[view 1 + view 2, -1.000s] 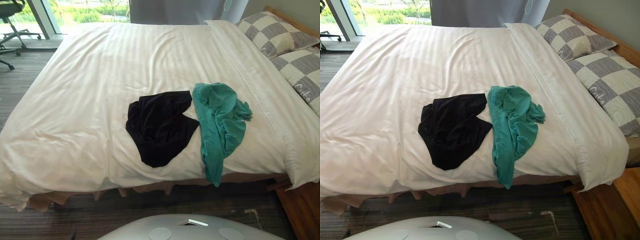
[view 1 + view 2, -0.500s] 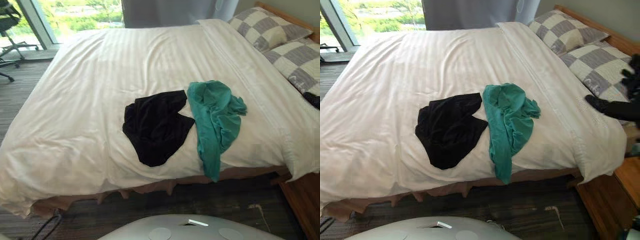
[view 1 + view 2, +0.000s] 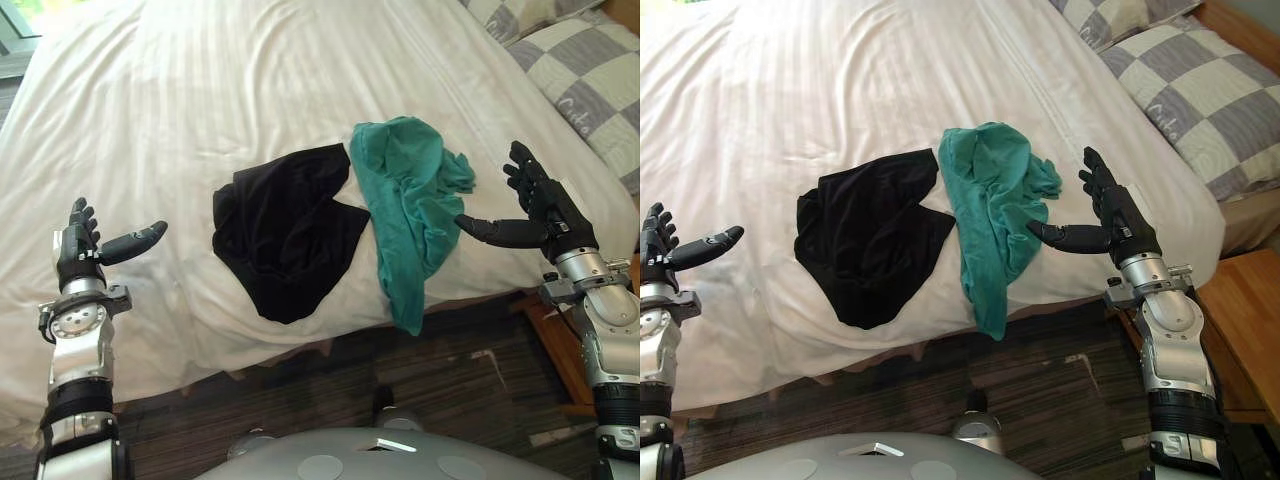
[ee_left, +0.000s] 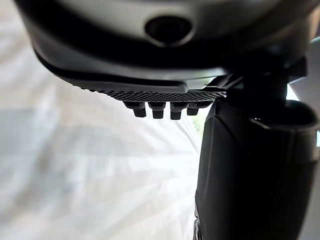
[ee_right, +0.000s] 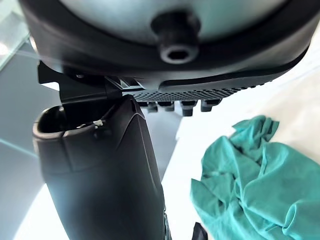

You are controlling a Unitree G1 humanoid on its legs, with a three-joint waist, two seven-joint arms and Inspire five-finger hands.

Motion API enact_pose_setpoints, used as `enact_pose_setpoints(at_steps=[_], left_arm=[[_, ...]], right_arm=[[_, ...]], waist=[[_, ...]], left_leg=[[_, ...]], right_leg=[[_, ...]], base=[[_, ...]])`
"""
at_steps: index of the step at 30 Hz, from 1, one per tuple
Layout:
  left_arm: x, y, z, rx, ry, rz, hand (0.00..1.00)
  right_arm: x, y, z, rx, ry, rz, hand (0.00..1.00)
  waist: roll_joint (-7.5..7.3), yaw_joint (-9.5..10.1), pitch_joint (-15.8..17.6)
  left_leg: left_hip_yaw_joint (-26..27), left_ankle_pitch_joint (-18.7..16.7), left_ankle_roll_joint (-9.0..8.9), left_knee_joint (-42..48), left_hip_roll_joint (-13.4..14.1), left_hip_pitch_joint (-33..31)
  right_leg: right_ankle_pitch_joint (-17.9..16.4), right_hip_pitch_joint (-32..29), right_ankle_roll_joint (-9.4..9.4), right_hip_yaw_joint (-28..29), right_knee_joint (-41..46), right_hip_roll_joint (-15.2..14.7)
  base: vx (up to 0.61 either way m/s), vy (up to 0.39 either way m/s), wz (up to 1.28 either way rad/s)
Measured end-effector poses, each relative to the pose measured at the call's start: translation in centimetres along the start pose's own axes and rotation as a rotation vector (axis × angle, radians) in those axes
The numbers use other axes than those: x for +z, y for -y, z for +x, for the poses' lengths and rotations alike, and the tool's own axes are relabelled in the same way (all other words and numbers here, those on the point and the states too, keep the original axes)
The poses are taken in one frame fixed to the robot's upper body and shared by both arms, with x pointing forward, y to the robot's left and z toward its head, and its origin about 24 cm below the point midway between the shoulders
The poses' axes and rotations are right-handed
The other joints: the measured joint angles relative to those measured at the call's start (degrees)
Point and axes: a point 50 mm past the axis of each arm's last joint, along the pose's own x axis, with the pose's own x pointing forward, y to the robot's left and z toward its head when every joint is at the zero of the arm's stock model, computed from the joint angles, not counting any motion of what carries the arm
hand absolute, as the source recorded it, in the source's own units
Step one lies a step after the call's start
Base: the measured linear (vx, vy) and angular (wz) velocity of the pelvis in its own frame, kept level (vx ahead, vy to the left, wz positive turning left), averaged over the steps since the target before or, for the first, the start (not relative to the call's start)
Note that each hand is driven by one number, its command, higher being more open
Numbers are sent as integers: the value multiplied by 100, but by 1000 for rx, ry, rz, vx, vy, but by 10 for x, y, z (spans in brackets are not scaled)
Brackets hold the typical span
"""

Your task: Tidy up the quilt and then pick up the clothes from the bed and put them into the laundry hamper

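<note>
White quilt (image 3: 250,80) covered the bed, checkered pillows (image 3: 590,80) upper right, dark plank floor (image 3: 450,380) along the bottom. Black garment (image 3: 285,235) at centre touched teal garment (image 3: 405,205) on its right; neither had moved, the camera had tilted down. Left hand (image 3: 76,258) lower left and right hand (image 3: 540,208) at right had come up, fingers straight, empty.

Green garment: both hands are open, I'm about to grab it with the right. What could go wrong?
1. The green garment hangs past the near edge of the quilt; a loose grab by the right hand could let it slide to the floor.
2. It touches the black garment, which may get dragged along.
3. Fingers closing low could pinch the quilt too and rumple it.
</note>
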Motion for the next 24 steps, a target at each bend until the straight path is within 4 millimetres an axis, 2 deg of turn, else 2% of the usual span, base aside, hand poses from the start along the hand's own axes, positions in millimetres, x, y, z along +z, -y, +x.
enact_pose_setpoints(at_steps=[2, 4, 7, 9, 14, 20, 24], left_arm=[[16, 4, -7, -8, 106, 21, 100], [23, 14, -11, -31, 151, 2, 100], [28, 39, -24, -103, 198, -16, 100], [22, 58, -35, -164, 179, -44, 100], [8, 82, -52, -281, 123, -60, 100], [-11, 108, -77, -432, 55, 2, 100], [-21, 114, -87, -466, 11, 103, 100]], right_arm=[[-6, -12, -6, -7, -18, 59, 100], [-11, -19, -12, -12, -39, 91, 100], [-24, -31, -23, -20, -97, 144, 100], [-34, -39, -32, -27, -140, 156, 100], [-41, -50, -43, -63, -167, 206, 100], [-35, -60, -51, -64, -147, 244, 100], [-31, -65, -55, -57, -131, 252, 100]], waist=[[1, 10, 0], [14, 16, 3], [15, -14, 2], [15, -9, 2], [35, -23, 2], [94, -40, -94], [118, -44, -121]], left_leg=[[2, -29, -28, -4, 3, 40], [11, -62, -37, -17, 3, 79], [19, -127, -65, -90, -5, 110], [67, -141, -82, -126, -14, 134], [179, -140, -85, -194, -11, 186], [466, -110, -137, -232, 29, 258], [610, -80, -184, -304, 59, 303]], right_leg=[[-19, 5, -25, 52, 44, 0], [-22, 8, -28, 65, 80, -2], [-23, 1, -30, 89, 99, 0], [-24, -33, -30, 190, 98, 7], [-24, -115, -29, 388, 81, 57], [-17, -265, -23, 718, 88, 157], [-6, -351, -14, 857, 93, 225]], base=[[0, 0, 0], [-7, 5, -2], [-41, 16, -1], [-60, 8, -11], [-88, -15, -19], [-67, -22, -21], [-46, -26, -19]])
